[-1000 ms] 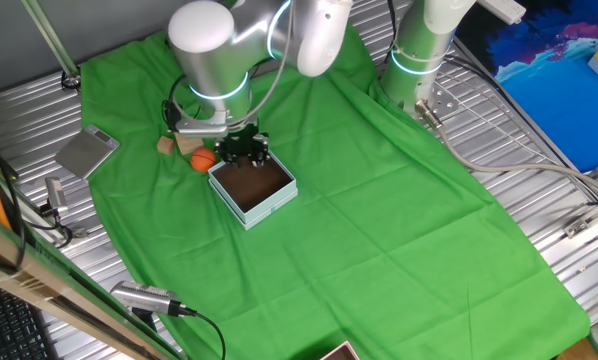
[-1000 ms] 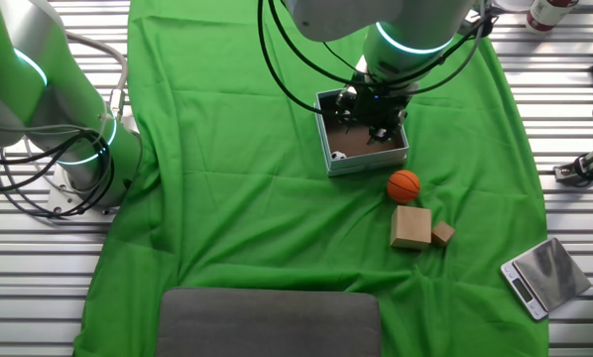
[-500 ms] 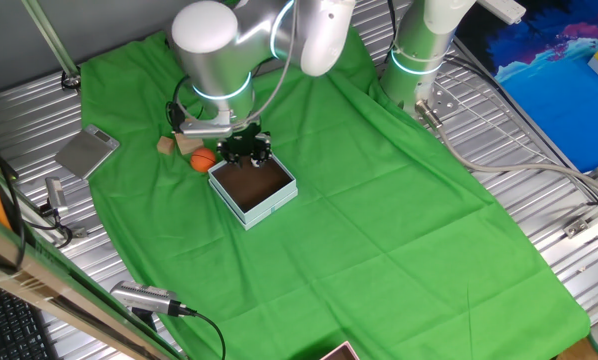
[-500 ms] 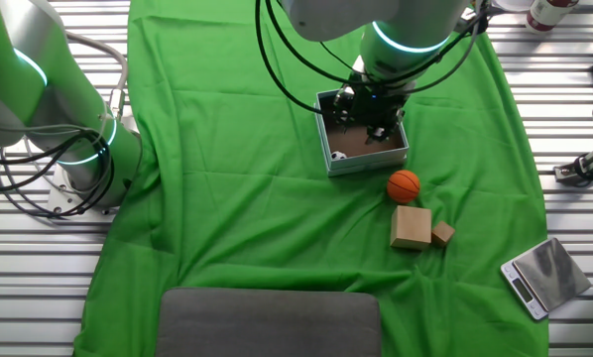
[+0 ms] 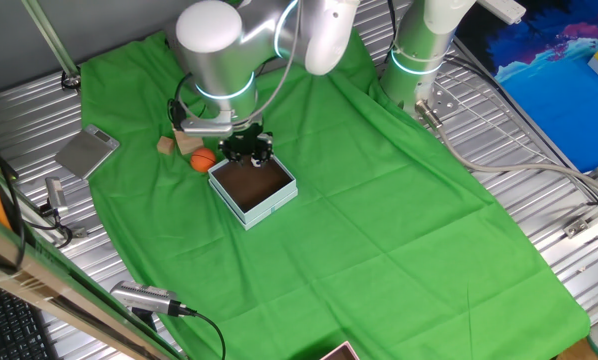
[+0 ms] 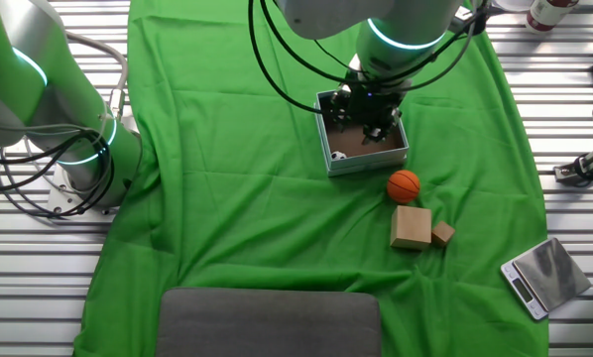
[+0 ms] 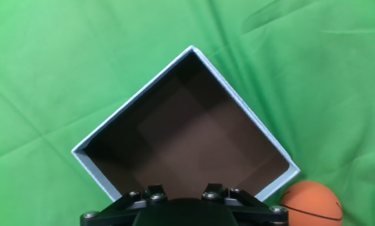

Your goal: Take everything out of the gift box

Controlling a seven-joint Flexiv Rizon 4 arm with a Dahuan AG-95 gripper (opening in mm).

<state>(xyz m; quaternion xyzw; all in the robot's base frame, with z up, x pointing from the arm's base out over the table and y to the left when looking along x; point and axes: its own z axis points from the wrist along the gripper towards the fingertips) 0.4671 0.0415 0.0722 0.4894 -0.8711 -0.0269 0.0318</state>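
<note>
The gift box [image 5: 269, 207] sits on the green cloth, pale blue outside and dark brown inside. In the other fixed view the soccer ball [image 6: 337, 155] lies in the box's [image 6: 368, 162] near-left corner. My gripper [image 6: 369, 111] hangs over the box's far side; its fingers are hard to make out. The hand view shows the box's bare brown floor [image 7: 194, 132]; the soccer ball is hidden there. The orange basketball [image 6: 404, 185] lies on the cloth just outside the box and also shows in the hand view [image 7: 311, 204]. A tan wooden block [image 6: 411, 227] lies beyond it.
A smaller wooden block [image 6: 442, 234] lies beside the large one. A silver scale [image 6: 544, 273] sits off the cloth's edge. A flat grey plate [image 6: 269, 322] lies at the cloth's near edge. A second arm's base [image 6: 68, 139] stands at the left.
My gripper has shifted slightly over the box's far side. The objects have not moved.
</note>
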